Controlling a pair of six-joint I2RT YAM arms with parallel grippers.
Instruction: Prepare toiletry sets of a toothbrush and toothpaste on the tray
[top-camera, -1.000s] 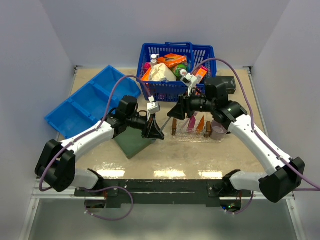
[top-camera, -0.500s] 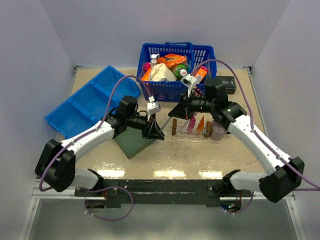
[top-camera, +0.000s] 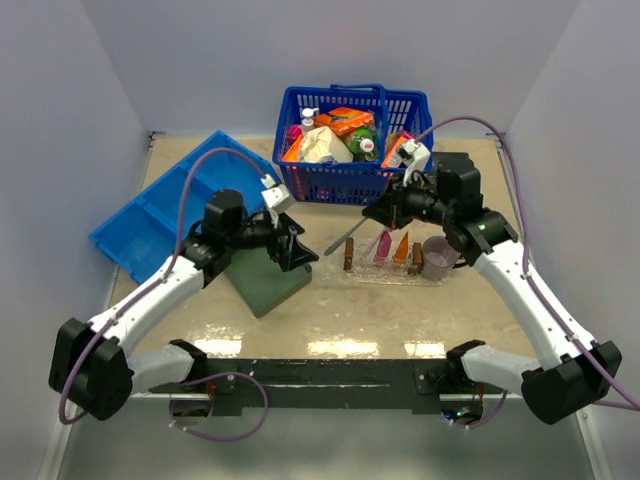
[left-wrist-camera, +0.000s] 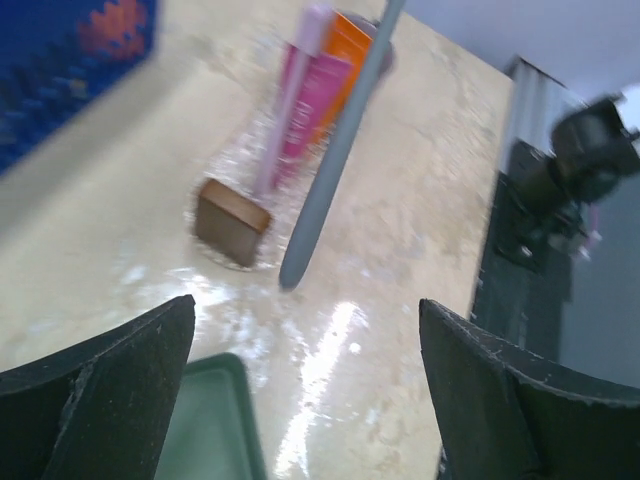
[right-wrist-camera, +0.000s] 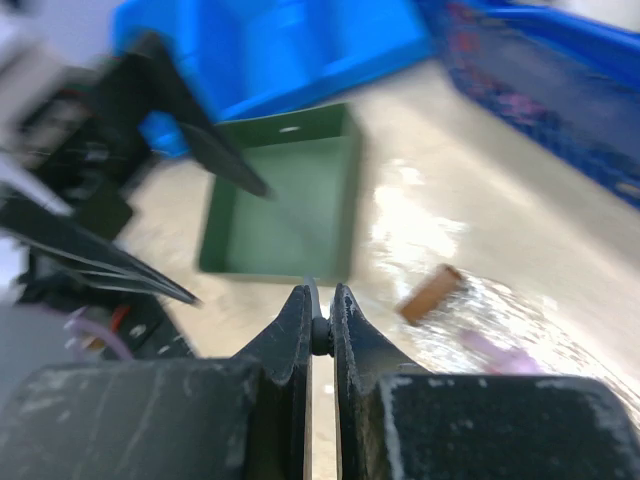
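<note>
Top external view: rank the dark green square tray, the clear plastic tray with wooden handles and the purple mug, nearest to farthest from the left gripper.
1. Dark green square tray: nearest, right at the left gripper, which overlaps its edge in this view.
2. Clear plastic tray with wooden handles: further to the gripper's right, across a strip of table.
3. Purple mug: farthest, at that tray's right end.

Lighting is bright and diffuse. Glare patches mark the table (top-camera: 330, 347). Both wrist views show motion blur.
</note>
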